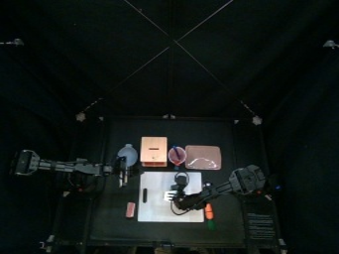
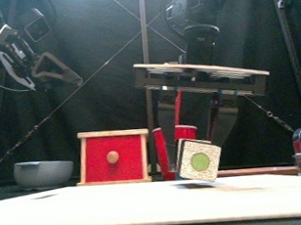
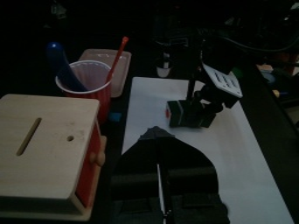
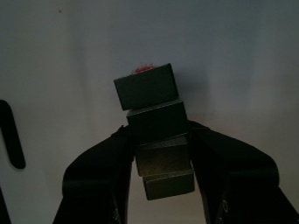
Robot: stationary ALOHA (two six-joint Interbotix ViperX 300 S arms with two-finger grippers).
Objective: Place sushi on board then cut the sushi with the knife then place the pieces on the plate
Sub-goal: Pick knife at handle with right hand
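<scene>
White board point(image 1: 150, 210), right gripper point(image 4: 156, 142) clamping sushi roll point(image 4: 151, 98) (tilted), left gripper point(image 3: 156, 134) closed

Black curtain point(image 1: 169, 60) across the back, dark, upper half of the top view. More black curtain down both sides. Small black table point(image 1: 113, 226) below; surface dim, front edge lowest. Lighting low overall.

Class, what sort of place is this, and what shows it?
Probably a robot lab booth staged as a toy kitchen: black curtains, the right gripper holding toy sushi at a white board, and a cup of utensils.
</scene>
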